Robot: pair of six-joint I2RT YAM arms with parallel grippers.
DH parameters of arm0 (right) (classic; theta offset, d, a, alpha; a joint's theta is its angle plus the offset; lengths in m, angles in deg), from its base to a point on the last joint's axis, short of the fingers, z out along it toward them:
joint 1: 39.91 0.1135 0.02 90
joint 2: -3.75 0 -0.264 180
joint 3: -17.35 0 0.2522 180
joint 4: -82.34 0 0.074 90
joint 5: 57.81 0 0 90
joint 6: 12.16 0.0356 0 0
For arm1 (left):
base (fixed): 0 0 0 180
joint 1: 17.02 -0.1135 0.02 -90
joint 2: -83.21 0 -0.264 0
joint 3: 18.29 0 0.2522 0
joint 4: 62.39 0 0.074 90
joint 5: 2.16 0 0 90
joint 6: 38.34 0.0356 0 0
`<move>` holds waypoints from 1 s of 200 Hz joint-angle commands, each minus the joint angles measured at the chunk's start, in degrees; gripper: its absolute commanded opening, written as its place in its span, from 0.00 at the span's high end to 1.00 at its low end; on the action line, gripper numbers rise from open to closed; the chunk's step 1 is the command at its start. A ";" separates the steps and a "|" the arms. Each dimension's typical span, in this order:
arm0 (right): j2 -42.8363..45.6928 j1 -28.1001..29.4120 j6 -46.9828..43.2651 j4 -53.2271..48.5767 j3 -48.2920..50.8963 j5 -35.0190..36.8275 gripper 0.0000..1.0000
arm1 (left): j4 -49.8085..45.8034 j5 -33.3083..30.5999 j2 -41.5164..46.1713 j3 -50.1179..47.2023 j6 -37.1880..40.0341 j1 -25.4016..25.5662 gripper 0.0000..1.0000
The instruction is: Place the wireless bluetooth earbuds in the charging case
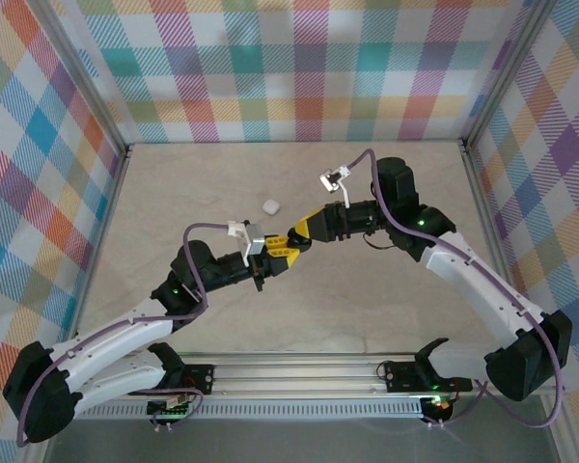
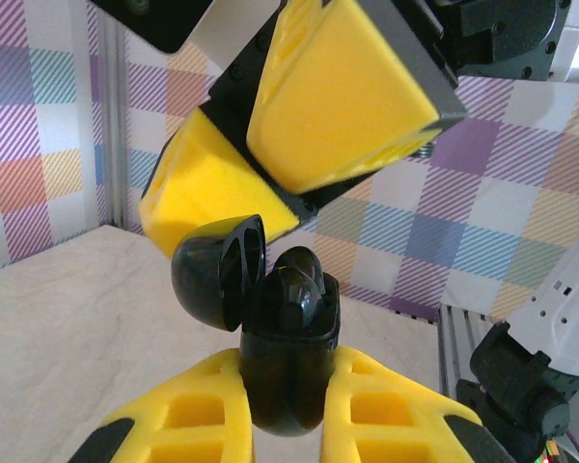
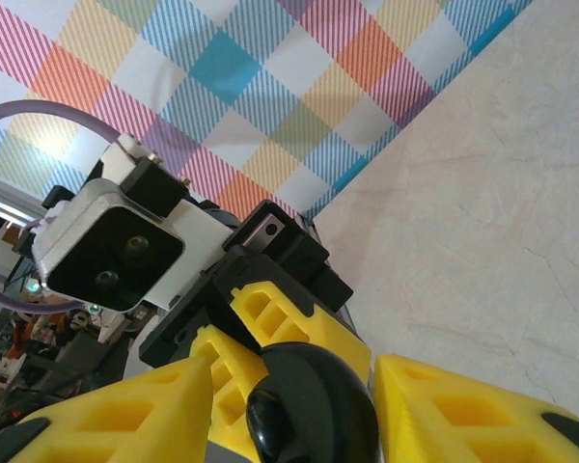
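Observation:
My left gripper is shut on a black charging case and holds it upright above the table. The hinged lid stands open to the left. Two black earbuds sit in the case's mouth, their tops poking out. My right gripper faces the left one at the table's middle, its yellow fingers apart on either side of the case's rounded black lid, with small gaps showing. In the top view the two grippers meet tip to tip, left gripper and right gripper.
A small white rounded object, possibly another case, lies on the beige table just beyond the grippers. Checkered walls enclose three sides. An aluminium rail runs along the near edge.

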 commanded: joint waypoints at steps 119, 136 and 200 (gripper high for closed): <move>1.82 0.24 -1.11 1.96 1.47 -6.68 0.52 | 1.59 -2.94 -2.13 0.52 -2.90 0.97 1.00; 2.47 0.35 -1.28 2.37 1.56 -6.51 0.50 | 1.40 -3.32 -1.97 0.17 -2.99 0.91 1.00; 4.52 0.29 -2.15 1.82 1.56 -5.07 0.49 | 0.96 -3.85 -1.47 -0.19 -3.12 0.97 1.00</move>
